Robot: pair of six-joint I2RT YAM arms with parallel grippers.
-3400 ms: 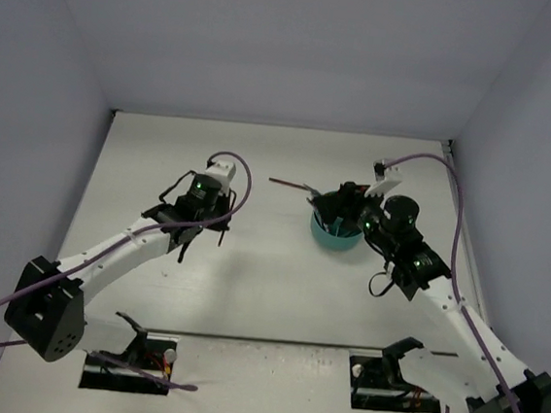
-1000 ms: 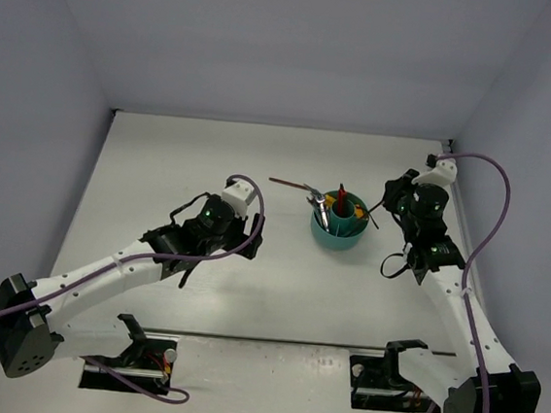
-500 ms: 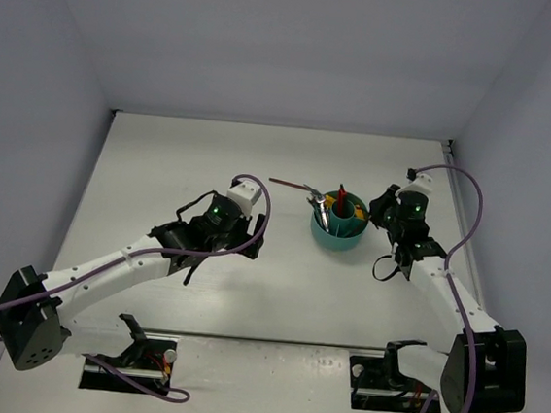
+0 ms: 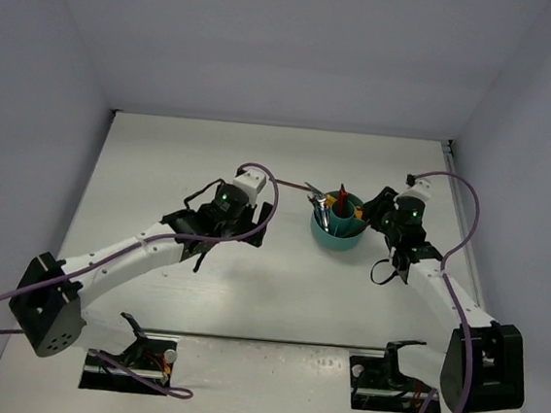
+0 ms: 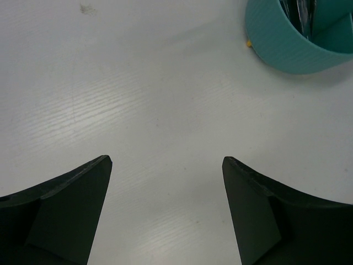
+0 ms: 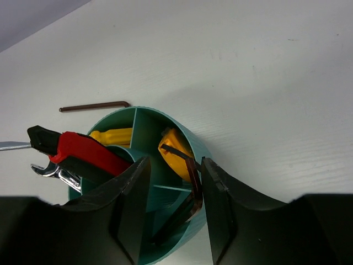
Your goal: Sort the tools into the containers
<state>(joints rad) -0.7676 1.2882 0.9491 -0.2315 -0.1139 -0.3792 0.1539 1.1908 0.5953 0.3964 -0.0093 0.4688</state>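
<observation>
Left gripper [image 5: 166, 161] hangs over bare table [image 5: 138, 88] with its jaws spread wide and nothing between them. From its wrist cam the teal tub [image 5: 287, 47] sits off at about 1 o'clock, well clear of it.

Right gripper [image 6: 175, 164] is right over the tub, at the 3 o'clock side of the rim in the top view. Its jaws are parted a bit and aren't pinching anything. A dark hex key [image 6: 191, 172] stands in the tub between them, leaning toward one jaw; can't really tell if it touches.

Just beside it is a yellow-orange tool [image 6: 172, 148]. The red-and-black-handled tool [image 6: 77, 152] and a silver wrench [image 6: 55, 172] poke out at the tub's 9 o'clock, with a yellow screwdriver handle [image 6: 110, 135] around 11.

A second hex key [image 6: 94, 106] lies on the table just past the tub at 11 o'clock, not touching it.
</observation>
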